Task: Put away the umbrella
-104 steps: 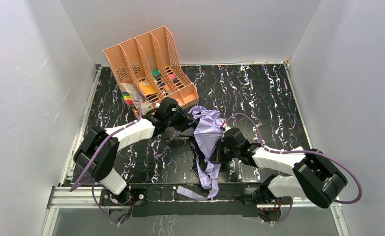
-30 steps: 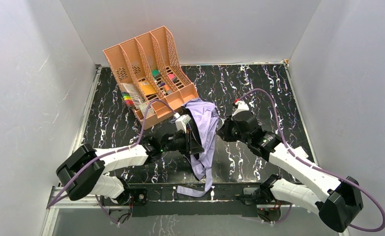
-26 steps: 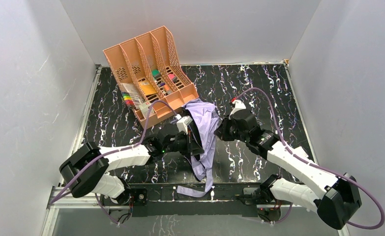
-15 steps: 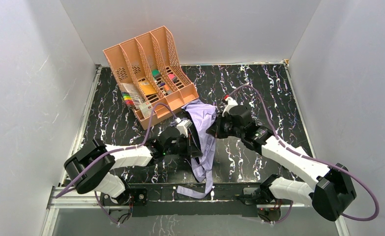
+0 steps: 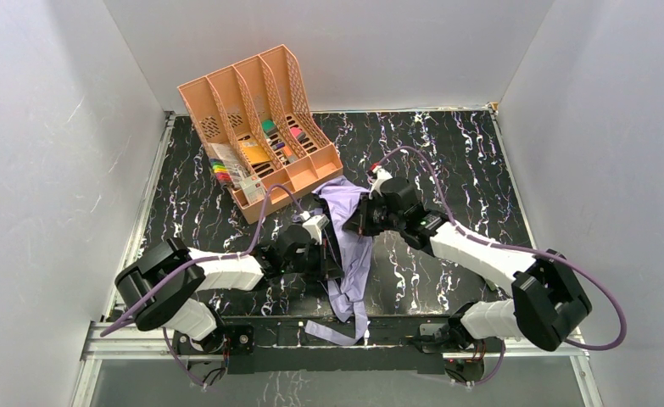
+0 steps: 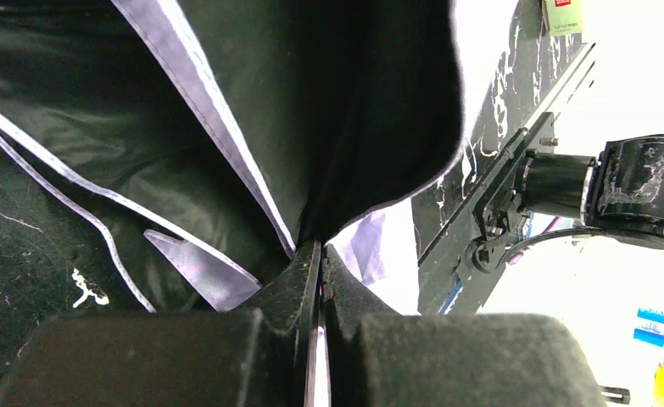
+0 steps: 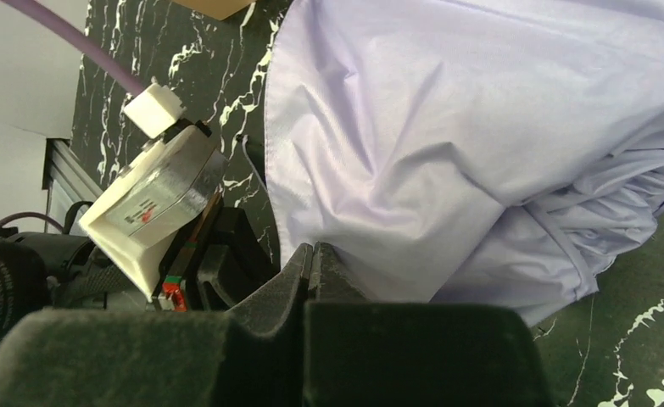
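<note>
One umbrella, one peach file organiser, two arms, two grippers. The organiser has four slots, and coloured items lie in their lower ends.

The umbrella is a loose, crumpled heap of lavender cloth at the middle of the black marbled table. It sits just beside the organiser's near right corner, outside every slot. One long strap trails from it over the near rail.

The left gripper comes in low from the left and meets the cloth's left side. The right gripper comes in from the right and meets its upper right side. The umbrella lies between them.

The left wrist view best shows the canopy's dark underside. There the left gripper has its jaws clamped tight, with folds of umbrella cloth running straight into the pinch. It also shows a black motor housing by the rail.

The right wrist view best shows the smooth lavender outer face of the umbrella. The right gripper has its jaws pressed together with the tips at the cloth's hem. Whether any cloth is caught between them, I cannot tell. The left arm's white camera box is just beside that hem.

Only the top view shows the whole organiser and the strap. No shaft or handle can be made out in any view.
</note>
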Available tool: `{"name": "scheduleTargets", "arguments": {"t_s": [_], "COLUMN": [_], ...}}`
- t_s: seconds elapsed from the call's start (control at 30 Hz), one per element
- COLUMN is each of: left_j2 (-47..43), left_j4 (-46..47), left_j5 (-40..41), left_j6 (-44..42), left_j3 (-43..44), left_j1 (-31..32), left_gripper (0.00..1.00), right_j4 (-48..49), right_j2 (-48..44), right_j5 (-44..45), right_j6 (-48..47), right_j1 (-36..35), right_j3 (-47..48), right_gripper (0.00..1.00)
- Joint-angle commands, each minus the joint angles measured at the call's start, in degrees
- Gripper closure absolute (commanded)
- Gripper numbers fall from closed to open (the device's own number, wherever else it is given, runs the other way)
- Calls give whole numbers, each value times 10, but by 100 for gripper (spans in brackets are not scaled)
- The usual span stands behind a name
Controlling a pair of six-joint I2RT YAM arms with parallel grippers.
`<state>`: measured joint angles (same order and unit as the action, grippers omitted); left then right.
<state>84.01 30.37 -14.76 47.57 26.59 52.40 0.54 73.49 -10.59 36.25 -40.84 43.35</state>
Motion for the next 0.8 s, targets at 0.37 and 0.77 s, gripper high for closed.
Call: {"name": "scheduleTargets", "arguments": {"t_s": [0.37, 0.77], "left_j2": [-16, -104], "left_j4": [-6, -63], "left_j5": [24, 35], "left_j6": [-18, -36], "left_j3": [-21, -2], "left_j1": [18, 21], "left_gripper": [100, 74], "right_j4": [97, 91], "right_j2": [62, 108], "right_j5": [2, 71], "right_j6": [39, 54], "right_j1": [-22, -50], "right_j3": [-119, -163], "right_gripper": [100, 100]}}
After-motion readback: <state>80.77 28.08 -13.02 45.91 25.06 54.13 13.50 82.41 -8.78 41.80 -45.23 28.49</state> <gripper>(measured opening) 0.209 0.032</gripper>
